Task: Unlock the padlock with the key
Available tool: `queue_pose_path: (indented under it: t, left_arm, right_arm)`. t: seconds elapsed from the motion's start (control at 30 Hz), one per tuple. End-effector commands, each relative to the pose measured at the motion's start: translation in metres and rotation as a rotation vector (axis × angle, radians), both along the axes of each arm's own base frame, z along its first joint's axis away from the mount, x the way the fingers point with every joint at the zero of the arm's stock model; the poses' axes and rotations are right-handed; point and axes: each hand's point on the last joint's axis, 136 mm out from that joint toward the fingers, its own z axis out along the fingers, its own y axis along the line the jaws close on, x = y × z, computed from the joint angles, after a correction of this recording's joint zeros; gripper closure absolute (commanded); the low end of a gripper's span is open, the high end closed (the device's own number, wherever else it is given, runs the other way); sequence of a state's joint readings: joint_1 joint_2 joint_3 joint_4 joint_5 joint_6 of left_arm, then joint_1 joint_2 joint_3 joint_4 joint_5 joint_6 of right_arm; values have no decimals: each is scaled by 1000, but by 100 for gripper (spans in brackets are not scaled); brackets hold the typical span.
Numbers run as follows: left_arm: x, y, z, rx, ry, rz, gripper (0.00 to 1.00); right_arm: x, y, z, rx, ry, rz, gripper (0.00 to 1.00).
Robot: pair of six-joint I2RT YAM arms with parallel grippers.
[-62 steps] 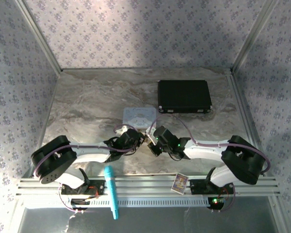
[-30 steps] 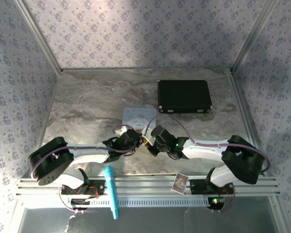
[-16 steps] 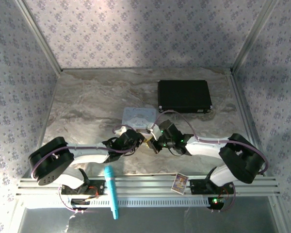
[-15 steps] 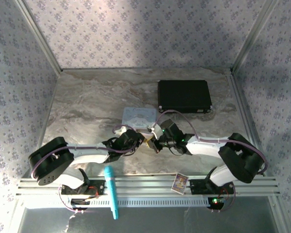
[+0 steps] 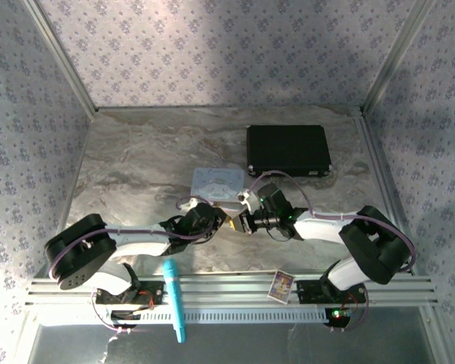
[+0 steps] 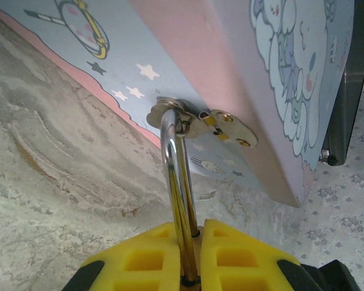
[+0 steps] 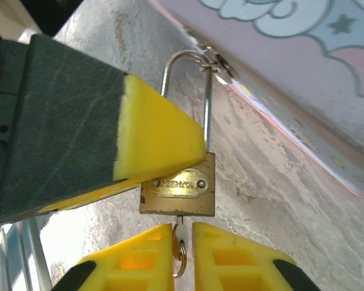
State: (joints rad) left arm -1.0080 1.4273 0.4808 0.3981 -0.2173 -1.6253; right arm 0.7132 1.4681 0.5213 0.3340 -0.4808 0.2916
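Right wrist view is showing the padlock (image 7: pixel 178 185) lying directly at 12 o'clock from the right gripper (image 7: pixel 182 233). Its long axis is running 12 to 6. The shackle is at the 12 end, hooking through the hasp (image 7: pixel 213 63) of the pastel tin (image 7: pixel 303 73), and the keyhole face is at the 6 end, facing the fingertips. The key (image 7: pixel 179 247) is sitting in line with that axis, its tip appearing to enter the bottom of the brass body and its head lying between the right pads. Those jaws are standing narrowly parted around the key head, and whether they are pinching it cannot be told.

The left gripper (image 6: pixel 190 233) is reaching in from 9 o'clock and clamping the padlock, with the shackle squeezed between its yellow fingers in the left wrist view. In the top external view both grippers are meeting at 6 o'clock of the tin.

The right arm is looking like the nearer one to the key. The coming turn is likely depending on twisting about that 12-to-6 line while the left arm is steadying the body.
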Motion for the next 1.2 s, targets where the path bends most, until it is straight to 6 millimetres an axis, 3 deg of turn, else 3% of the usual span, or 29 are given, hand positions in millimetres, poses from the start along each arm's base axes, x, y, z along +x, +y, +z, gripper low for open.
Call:
queue_pose_path:
  t: [0.0,0.47,0.63,0.83,1.0,1.17]
  left_arm:
    - [-4,-3,4,-28,1,-21,100]
    - [-7,-4,-2,-19,18,-30,100]
    - [-7,-4,-7,-1,26,-27,100]
    - [-7,1,-16,59,32,-30,100]
    - [-8,8,-24,193,38,-68,100]
    - [-8,17,-32,290,41,-121,100]
  right_arm:
    - [19,-25,-17,-66,32,-137,78]
    - [26,-34,-12,-8,139,-205,55]
    - [17,-28,3,40,126,-162,47]
    - [24,-41,21,17,74,-235,34]
    - [50,-71,27,-152,43,-429,26]
    - [78,-77,34,-282,34,-476,28]
